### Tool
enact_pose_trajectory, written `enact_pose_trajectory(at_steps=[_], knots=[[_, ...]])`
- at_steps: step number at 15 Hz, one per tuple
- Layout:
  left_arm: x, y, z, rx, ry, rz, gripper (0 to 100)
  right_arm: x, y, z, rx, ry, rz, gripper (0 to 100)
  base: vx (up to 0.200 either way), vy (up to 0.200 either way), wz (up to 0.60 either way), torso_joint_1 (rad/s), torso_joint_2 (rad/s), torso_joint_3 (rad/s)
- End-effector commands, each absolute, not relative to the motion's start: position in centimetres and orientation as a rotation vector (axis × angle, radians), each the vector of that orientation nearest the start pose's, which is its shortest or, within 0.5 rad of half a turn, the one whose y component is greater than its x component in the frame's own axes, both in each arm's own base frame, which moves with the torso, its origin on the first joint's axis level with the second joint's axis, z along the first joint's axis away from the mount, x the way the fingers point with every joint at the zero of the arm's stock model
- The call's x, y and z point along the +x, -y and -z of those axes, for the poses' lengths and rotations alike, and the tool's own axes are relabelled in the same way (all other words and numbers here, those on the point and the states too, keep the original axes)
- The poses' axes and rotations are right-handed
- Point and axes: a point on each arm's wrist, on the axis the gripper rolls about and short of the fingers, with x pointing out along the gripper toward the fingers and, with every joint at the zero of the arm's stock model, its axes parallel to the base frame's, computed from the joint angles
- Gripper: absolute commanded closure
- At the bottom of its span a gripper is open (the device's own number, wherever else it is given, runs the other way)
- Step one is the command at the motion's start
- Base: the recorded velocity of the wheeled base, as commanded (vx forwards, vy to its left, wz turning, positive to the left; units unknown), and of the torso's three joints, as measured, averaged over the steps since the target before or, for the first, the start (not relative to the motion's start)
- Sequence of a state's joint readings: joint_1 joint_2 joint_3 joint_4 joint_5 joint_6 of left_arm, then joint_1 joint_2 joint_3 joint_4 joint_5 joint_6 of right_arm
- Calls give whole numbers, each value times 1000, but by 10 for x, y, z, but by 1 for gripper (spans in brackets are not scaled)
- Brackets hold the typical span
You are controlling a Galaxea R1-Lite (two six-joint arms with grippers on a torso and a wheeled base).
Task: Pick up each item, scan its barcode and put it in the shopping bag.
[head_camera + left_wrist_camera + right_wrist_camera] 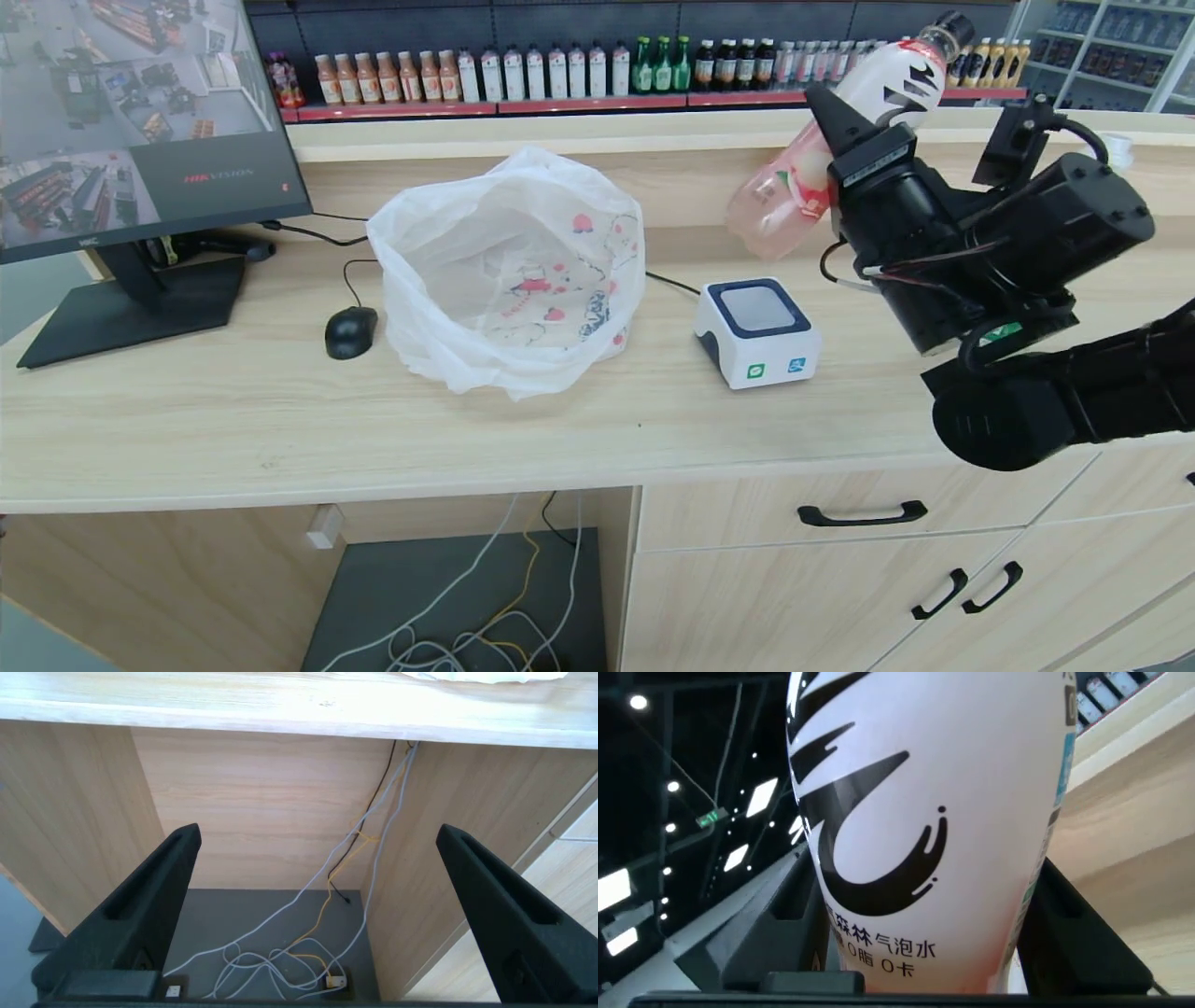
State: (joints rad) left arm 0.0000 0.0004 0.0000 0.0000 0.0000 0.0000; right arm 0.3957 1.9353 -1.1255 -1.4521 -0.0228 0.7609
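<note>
The right gripper (845,140) squeezes the middle of the drink bottle (784,191), tipped up in the air near the scanner (756,327); it looks smooth, slippery and probably heavy with drink, so holding the middle seems best.

Left gripper (318,833) (jaws wide apart) faces cables (280,961) under counter (280,709).

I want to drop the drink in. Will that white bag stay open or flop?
Probably floppy: the shopping bag is thin, crinkled plastic, its walls sagging in folds on the counter. Its mouth stands open, but a push would likely collapse it. It looks light, so the bottle in the right gripper might shift it.
</note>
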Motion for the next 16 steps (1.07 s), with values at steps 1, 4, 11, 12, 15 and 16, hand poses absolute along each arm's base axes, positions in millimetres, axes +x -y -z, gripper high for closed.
enact_pose_trajectory(at_steps=[1,4,11,12,15,16], knots=[[-23,0,-75,0,0,0,0,311,-139,-282,793,494,-628,100,0,0,0,0,0,0],[-23,0,-75,0,0,0,0,277,-151,-275,606,470,-669,100,0,0,0,0,0,0],[-23,0,-75,0,0,0,0,202,-141,-235,190,408,-652,100,0,0,0,0,0,0],[-23,0,-75,0,0,0,0,189,-133,-227,111,397,-636,100,0,0,0,0,0,0],[-23,0,-75,0,0,0,0,180,-125,-220,83,389,-569,100,0,0,0,0,0,0],[-23,0,-75,0,0,0,0,180,-124,-219,88,386,-549,100,0,0,0,0,0,0]])
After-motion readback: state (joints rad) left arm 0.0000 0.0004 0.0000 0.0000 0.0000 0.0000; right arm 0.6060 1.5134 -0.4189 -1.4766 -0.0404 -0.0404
